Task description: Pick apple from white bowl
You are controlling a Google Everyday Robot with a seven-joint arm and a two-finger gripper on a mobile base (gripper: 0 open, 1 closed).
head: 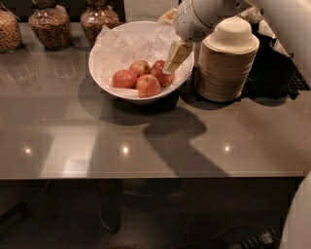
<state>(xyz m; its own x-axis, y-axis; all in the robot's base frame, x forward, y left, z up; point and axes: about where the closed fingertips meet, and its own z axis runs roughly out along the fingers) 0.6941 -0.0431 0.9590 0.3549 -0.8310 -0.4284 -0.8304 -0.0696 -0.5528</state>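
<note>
The one camera sits high above the near edge of the table [146, 146] and looks down at a slant across it toward the far side, where the jars [48, 26] line the upper left of the frame. It stands at middling range: the tabletop fills the upper two thirds and the dark floor beneath fills the lower third. The bowl [104, 73] lies at upper centre and the stack [227, 63] at upper right. The arm [209, 14] enters from the upper right corner, close to the lens. The gripper [175, 57] hangs at upper centre, over the bowl's right side.
</note>
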